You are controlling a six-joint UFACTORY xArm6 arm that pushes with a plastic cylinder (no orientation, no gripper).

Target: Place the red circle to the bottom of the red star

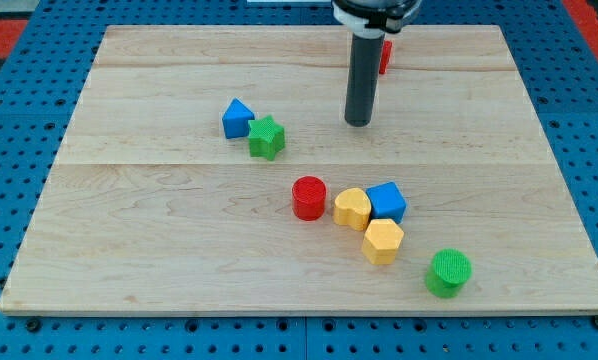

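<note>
The red circle (pixel 308 197) stands on the wooden board (pixel 179 230) a little below the middle. The red star (pixel 385 56) is near the view's top, mostly hidden behind the dark rod; only a red sliver shows. My tip (pixel 358 122) rests on the board above and to the right of the red circle, just below the red star. It touches no block.
A blue block (pixel 237 118) and a green star (pixel 266 137) sit touching left of the tip. A yellow heart (pixel 352 209), a blue block (pixel 386 201) and a yellow hexagon (pixel 383 241) cluster right of the red circle. A green circle (pixel 448 272) is at the lower right.
</note>
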